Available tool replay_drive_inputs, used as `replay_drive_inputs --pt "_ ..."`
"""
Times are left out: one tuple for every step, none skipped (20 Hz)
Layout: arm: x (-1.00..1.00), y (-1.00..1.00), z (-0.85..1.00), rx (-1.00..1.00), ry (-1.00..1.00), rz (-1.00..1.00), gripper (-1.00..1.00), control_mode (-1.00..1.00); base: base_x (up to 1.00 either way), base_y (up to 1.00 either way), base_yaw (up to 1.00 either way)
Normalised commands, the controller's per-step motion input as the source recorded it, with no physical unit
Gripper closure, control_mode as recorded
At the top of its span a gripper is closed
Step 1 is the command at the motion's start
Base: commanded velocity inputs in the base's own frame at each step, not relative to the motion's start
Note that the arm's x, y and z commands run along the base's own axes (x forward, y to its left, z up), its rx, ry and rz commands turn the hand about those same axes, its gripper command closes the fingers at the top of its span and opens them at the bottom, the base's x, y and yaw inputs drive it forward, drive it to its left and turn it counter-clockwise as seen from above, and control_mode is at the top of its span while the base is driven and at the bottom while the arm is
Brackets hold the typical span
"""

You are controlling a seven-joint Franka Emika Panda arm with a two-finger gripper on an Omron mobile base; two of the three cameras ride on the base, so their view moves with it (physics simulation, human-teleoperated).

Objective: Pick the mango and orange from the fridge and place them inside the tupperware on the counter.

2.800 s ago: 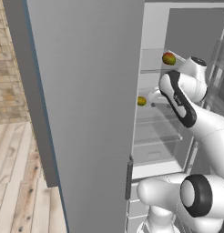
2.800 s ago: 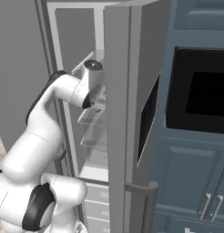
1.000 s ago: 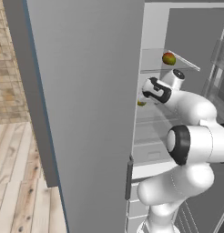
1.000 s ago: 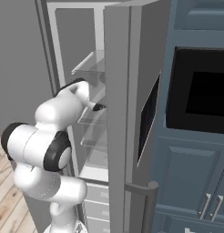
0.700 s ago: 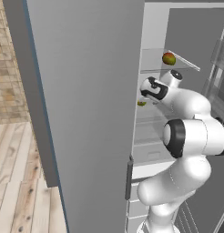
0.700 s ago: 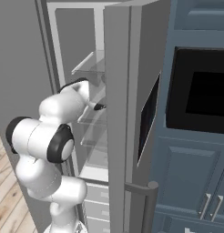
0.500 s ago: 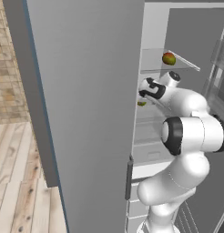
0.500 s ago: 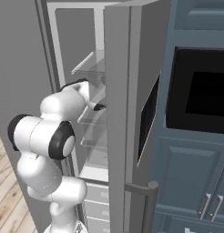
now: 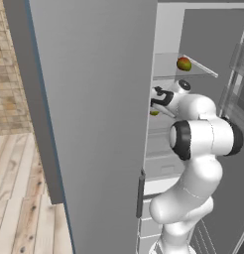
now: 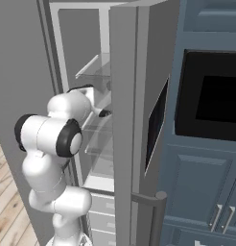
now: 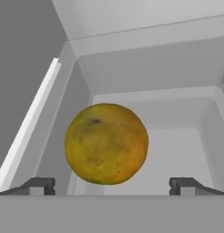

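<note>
The fridge [image 9: 94, 124] stands open with my arm reaching inside. The orange [image 11: 106, 143] fills the middle of the hand view, resting on a pale shelf. My gripper [image 11: 113, 186] is open, one fingertip on each side of the orange and a little short of it. From the left base view the orange [image 9: 153, 112] peeks out beside the door edge, just below the hand [image 9: 161, 97]. The mango [image 9: 183, 63], red-orange with a green patch, sits on the glass shelf above. The tupperware and the counter are out of view.
The wide left fridge door [image 9: 84, 149] screens most of the interior. The right fridge door [image 10: 134, 120] stands close to my arm. Dark blue cabinets with a black built-in oven [image 10: 211, 96] lie to the right. A glass shelf [image 9: 168, 72] hangs just above the hand.
The arm has folded and the hand has tilted near the orange's level, edging closer to it. The gripper has stayed open.
</note>
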Motion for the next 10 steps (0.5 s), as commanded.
replay_drive_inputs --pt "0.33 0.00 -0.04 0.00 0.04 -0.01 -1.00 -1.00 0.00 0.00 0.00" --pt "0.33 0.00 -0.04 0.00 0.00 -0.01 -1.00 -1.00 0.00 0.00 0.00" --pt "0.33 0.00 -0.06 0.00 0.00 -0.01 -1.00 -1.00 0.00 0.00 0.00" --pt "0.33 0.00 -0.07 0.00 0.00 -0.01 -1.00 -1.00 0.00 0.00 0.00" --pt "0.32 0.00 -0.07 0.00 0.00 -0.01 -1.00 -1.00 0.00 0.00 0.00" --pt "0.33 0.00 -0.07 0.00 0.00 -0.01 -1.00 -1.00 0.00 0.00 0.00" --pt "0.33 0.00 -0.06 0.00 0.00 -0.01 -1.00 -1.00 0.00 0.00 0.00" --pt "0.34 0.00 -0.06 0.00 0.00 -0.01 -1.00 -1.00 0.00 0.00 0.00" --pt "0.35 0.00 -0.07 0.00 0.00 0.00 -1.00 -1.00 0.00 0.00 0.00" --pt "0.34 0.00 -0.10 0.00 0.00 0.00 -1.00 -1.00 0.00 0.00 0.00"
